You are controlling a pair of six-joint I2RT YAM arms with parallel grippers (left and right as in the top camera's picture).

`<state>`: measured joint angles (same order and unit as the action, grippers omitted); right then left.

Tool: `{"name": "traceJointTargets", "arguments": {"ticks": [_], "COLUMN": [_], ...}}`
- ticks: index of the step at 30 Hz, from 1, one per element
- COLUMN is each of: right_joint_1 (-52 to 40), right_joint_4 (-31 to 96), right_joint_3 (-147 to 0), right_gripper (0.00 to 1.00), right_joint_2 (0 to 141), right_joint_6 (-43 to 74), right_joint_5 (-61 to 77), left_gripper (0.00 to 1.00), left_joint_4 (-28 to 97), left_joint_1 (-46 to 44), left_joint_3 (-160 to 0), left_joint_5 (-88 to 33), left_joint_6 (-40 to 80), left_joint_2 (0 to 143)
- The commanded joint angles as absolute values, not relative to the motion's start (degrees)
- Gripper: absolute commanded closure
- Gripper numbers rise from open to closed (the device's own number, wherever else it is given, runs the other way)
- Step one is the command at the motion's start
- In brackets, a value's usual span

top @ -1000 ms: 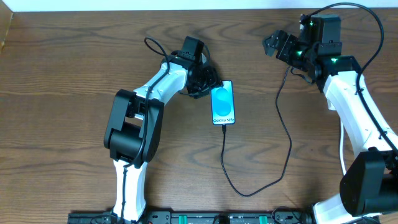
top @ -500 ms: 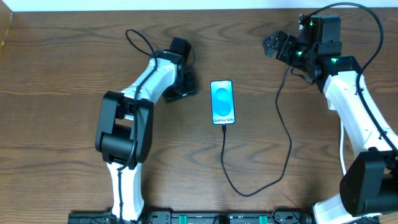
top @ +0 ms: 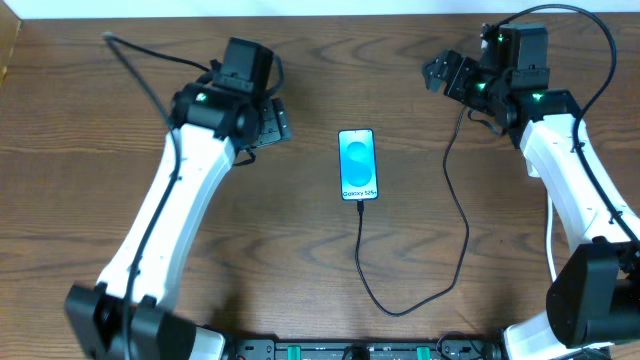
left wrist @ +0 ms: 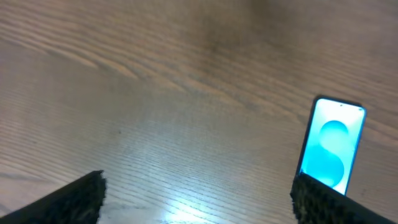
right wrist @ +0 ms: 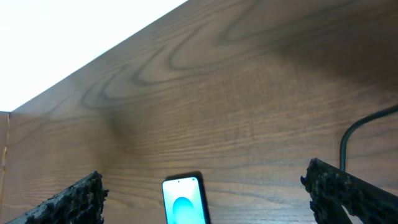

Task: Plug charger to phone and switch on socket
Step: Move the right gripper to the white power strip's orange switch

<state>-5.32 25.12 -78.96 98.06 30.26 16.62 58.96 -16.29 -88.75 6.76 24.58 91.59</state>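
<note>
Shows bare table [top: 280, 260] on both sides of the phone [top: 359, 165], crossed only by the charger [top: 361, 245] cable looping out rightward.

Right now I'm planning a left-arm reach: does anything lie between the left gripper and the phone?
Nothing visible does. Only bare table lies between the open left gripper and the phone. The charger cable runs from the phone's near end toward the table's front edge, away from that path.

Phone [top: 359, 165] at centre, charger [top: 359, 225] trailing from its near edge, left tool [top: 275, 122] to its left, right tool [top: 435, 72] behind right.
</note>
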Motion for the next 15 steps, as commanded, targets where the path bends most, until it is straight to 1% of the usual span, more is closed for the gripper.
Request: {"name": "traceJointTargets", "arguments": {"ticks": [1, 11, 15], "right_joint_1": [-5.34, -5.32, -5.10], "right_joint_4": [26.13, 28.12, 28.05], "right_joint_3": [-79.29, -79.29, -79.68], "right_gripper": [0.01, 0.01, 0.01], "right_joint_2": [96.86, 96.86, 96.75], "right_joint_6": [29.06, 29.06, 24.25], "right_joint_5": [15.97, 16.05, 18.39], "left_gripper": [0.02, 0.02, 0.02], "left_joint_4": [59.33, 59.33, 59.35], "left_joint_1": [-16.45, -16.45, -16.45], "left_joint_3": [-89.23, -89.21, -89.21], "left_joint_5": [8.21, 8.21, 8.21], "left_joint_6": [24.01, 24.01, 24.03], "left_joint_2": [89.01, 87.99, 87.99]}}
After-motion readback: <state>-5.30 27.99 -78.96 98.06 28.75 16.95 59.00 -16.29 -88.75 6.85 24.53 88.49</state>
